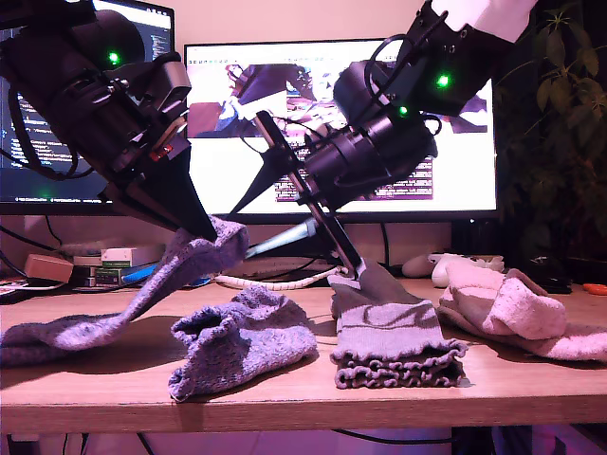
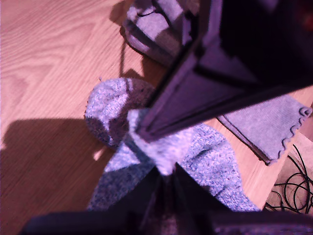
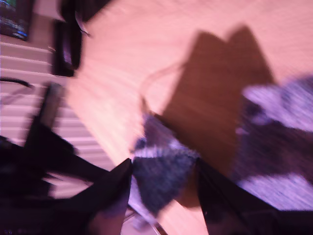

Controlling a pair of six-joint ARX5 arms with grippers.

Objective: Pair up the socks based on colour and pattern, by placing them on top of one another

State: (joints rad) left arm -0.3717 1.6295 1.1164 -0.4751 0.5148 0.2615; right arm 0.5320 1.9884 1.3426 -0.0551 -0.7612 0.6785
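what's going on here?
My first gripper pinches one end of a speckled sock and holds it raised off the table, beside the other speckled sock. My second gripper is down on the grey frilly-cuffed sock. Fabric sits between its jaws, but that wrist view is too blurred to confirm a grip. The pink socks lie at the exterior view's right.

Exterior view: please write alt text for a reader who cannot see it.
My first gripper lifts one end of a speckled blue-purple sock off a wooden table, while my second gripper reaches the grey frilly socks. A second speckled sock lies between them, and pink socks lie at the exterior view's right.
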